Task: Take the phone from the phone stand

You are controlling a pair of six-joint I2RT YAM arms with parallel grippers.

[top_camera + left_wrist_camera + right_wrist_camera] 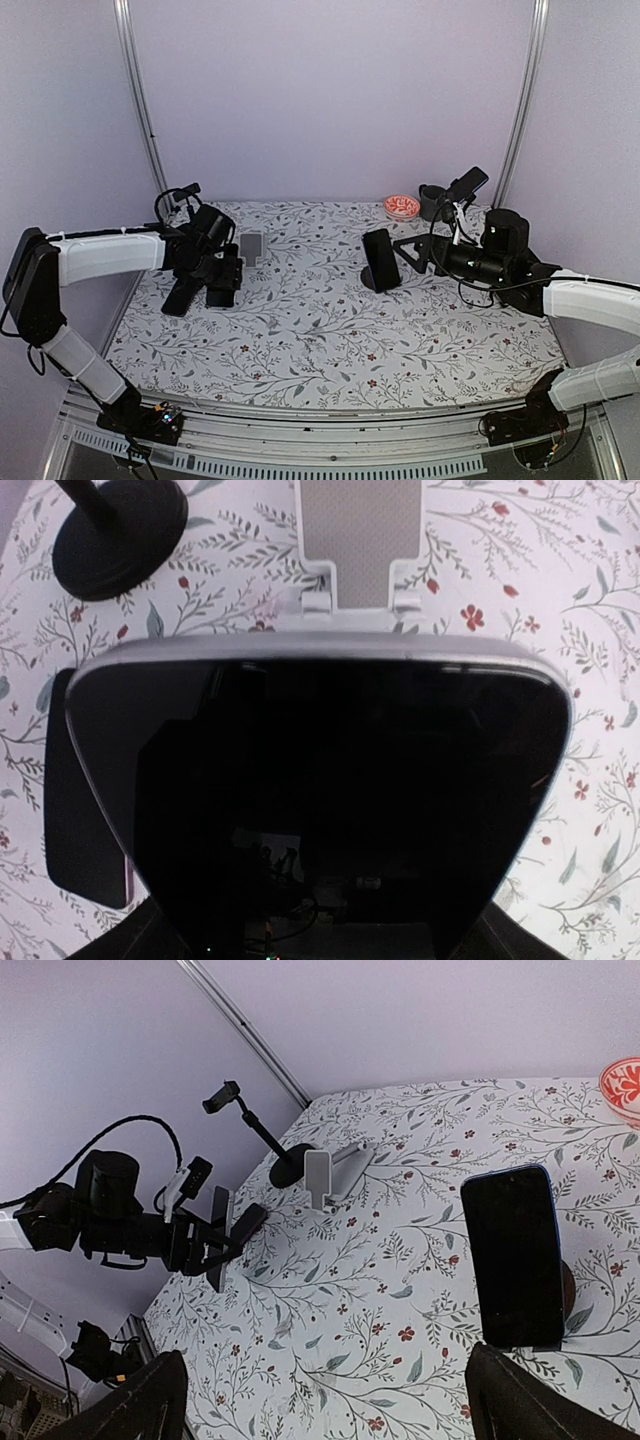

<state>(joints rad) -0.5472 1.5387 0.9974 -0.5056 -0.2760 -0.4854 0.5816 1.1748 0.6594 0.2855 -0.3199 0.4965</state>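
Observation:
My left gripper (215, 272) is shut on a black phone with a silver rim (320, 780), holding it on edge just above the table. This phone fills the left wrist view and hides the fingers. The empty silver phone stand (358, 540) stands just beyond the phone's top edge, also seen from above (250, 247). From the right wrist, the held phone (218, 1237) and the stand (320, 1178) are apart. My right gripper (325, 1390) is open and empty, near a second dark phone (512, 1255) that leans on a round dark stand (380, 262).
A black gooseneck holder with a round base (120, 535) stands at the back left. A flat black object (183, 295) lies under the left arm. A red bowl (402, 206), a black cup (432, 202) and another clamp holder (466, 185) are at the back right.

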